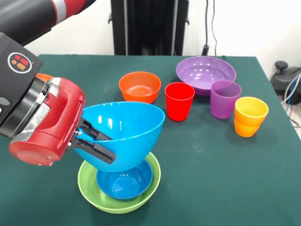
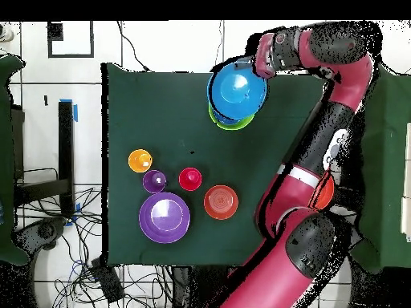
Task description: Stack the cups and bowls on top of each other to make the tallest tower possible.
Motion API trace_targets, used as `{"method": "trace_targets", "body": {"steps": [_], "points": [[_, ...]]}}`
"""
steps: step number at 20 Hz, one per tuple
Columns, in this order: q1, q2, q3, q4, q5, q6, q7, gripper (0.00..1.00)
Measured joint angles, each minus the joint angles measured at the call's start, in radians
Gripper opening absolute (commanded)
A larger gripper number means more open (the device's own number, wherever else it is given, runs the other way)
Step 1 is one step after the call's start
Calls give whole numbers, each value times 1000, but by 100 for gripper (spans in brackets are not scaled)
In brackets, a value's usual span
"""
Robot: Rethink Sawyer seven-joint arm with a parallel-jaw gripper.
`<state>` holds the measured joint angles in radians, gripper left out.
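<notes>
My gripper [image 1: 102, 145] [image 2: 258, 66] is shut on the rim of the deep light blue bowl [image 1: 127, 134] [image 2: 238, 90], one finger inside and one outside. That bowl hangs tilted just above the lime green bowl [image 1: 89, 188] [image 2: 227, 123], which stands at the table's near left with the small dark blue bowl [image 1: 124, 183] nested in it. Further back stand the small orange bowl [image 1: 139, 86] [image 2: 221, 201], red cup [image 1: 179, 100] [image 2: 189, 178], wide purple bowl [image 1: 205, 73] [image 2: 164, 217], purple cup [image 1: 225, 98] [image 2: 154, 180] and orange cup [image 1: 250, 116] [image 2: 140, 160].
A sliver of an orange-red bowl [image 1: 43, 76] [image 2: 323, 191] shows behind the arm. The arm [image 1: 28, 108] covers the table's left side in the front view. Dark green cloth [image 1: 225, 179] covers the table.
</notes>
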<state>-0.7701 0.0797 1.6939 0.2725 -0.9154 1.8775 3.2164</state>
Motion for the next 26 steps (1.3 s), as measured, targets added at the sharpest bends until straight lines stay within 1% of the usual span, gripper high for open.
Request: {"method": "trace_targets", "body": {"steps": [4,6,8,10,11,16,18,22,24,26], "points": [[0,2,23,-4,-34,0,0,0],[0,5,41,-9,-62,0,0,0],[1,14,74,-18,-113,0,0,0],[2,21,88,-21,-136,0,0,0],[3,33,110,-26,-173,-1,0,0],[8,58,149,-34,-243,-15,0,0],[12,77,179,-41,-286,-23,0,0],[17,98,216,-51,-334,-23,0,0],[19,114,247,-54,-367,-23,0,0],[20,121,263,-54,-382,-23,0,0]]}}
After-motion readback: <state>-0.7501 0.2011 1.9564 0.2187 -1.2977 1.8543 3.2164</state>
